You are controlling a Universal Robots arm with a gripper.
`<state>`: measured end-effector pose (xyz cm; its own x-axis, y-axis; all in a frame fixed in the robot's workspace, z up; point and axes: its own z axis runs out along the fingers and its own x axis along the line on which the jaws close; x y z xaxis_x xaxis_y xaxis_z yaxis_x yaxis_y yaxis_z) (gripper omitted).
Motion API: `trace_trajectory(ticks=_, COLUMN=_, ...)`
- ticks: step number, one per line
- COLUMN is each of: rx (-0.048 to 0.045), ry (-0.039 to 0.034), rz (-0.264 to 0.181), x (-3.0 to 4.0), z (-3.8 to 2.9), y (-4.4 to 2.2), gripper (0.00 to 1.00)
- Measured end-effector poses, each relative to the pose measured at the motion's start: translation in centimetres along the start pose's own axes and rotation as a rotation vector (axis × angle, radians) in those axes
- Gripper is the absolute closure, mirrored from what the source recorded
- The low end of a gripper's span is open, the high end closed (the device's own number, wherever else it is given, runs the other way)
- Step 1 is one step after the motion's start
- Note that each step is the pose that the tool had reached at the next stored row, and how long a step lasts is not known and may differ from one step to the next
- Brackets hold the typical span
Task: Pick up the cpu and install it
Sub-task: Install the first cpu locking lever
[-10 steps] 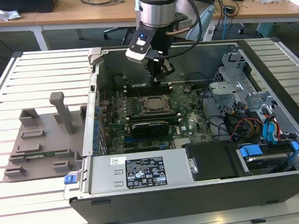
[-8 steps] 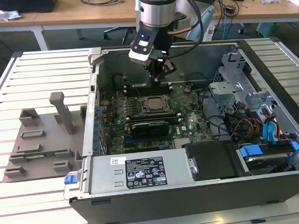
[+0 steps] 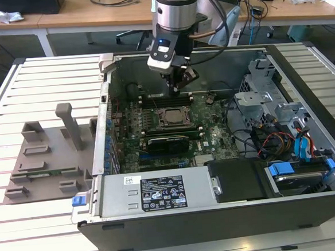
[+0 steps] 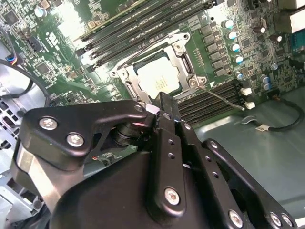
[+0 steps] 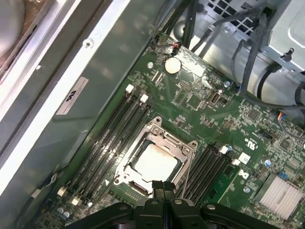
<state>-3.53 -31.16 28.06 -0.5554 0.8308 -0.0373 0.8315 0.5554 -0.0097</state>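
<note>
The cpu (image 4: 159,76) is a pale silvery square lying flat inside the metal socket frame (image 4: 187,62) on the green motherboard (image 3: 213,128). It also shows in the first wrist view as the cpu (image 5: 155,164) and in the exterior view as the cpu (image 3: 171,116). My gripper (image 3: 179,85) hangs inside the open computer case, just above and behind the socket. In both wrist views the black fingers of the gripper (image 5: 159,185) (image 4: 162,100) are pressed together with nothing between them, their tips close over the edge of the chip. A thin wire lever (image 4: 224,98) juts out beside the socket.
Black memory slots (image 5: 112,138) flank the socket on both sides. The case walls (image 3: 106,107) ring the board. A drive cage with loose cables (image 3: 283,129) sits at the exterior view's right, the power supply (image 3: 155,192) in front. A grey fixture tray (image 3: 49,157) lies outside at the left.
</note>
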Motion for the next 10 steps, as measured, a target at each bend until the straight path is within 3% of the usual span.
trace_trajectory(ticks=10, rx=-0.0031, ry=-0.0007, rz=-0.081, x=0.0, z=0.0, y=0.0, gripper=0.89)
